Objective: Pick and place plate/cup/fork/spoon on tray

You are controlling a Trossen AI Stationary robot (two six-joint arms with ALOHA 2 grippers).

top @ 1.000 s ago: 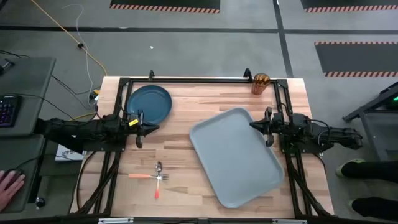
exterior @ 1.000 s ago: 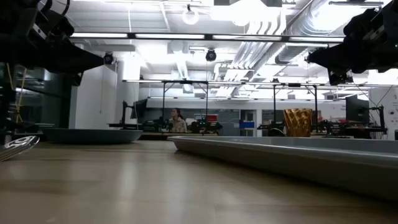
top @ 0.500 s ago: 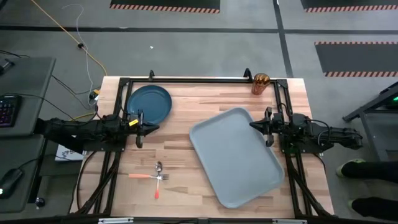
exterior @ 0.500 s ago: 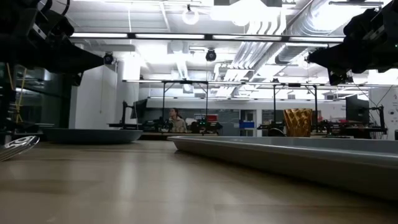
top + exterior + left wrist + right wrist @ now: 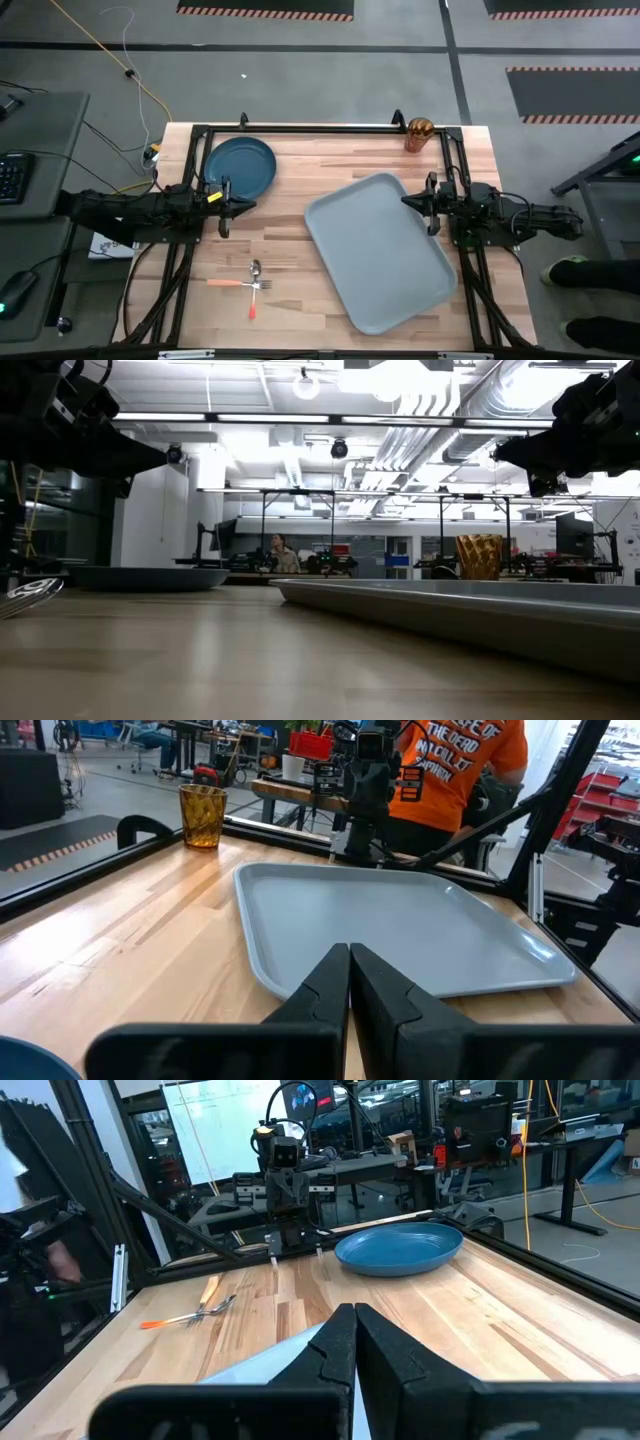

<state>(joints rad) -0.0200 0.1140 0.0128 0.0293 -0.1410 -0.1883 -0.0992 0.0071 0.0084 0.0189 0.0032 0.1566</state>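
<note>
The dark blue plate (image 5: 240, 166) lies flat on the table at the far left. The amber cup (image 5: 418, 134) stands upright at the far right. The orange-handled fork (image 5: 238, 283) and the spoon (image 5: 255, 290) lie crossed near the front left. The grey-blue tray (image 5: 380, 250) lies flat, angled, right of centre. My left gripper (image 5: 251, 205) is shut and empty above the table's left side, just near of the plate. My right gripper (image 5: 405, 201) is shut and empty at the tray's far right corner.
A black metal frame (image 5: 320, 129) runs along the table's far edge and both sides. Bare wood (image 5: 290, 170) lies between the plate and the tray. A person in an orange shirt (image 5: 460, 770) sits beyond the table's right side.
</note>
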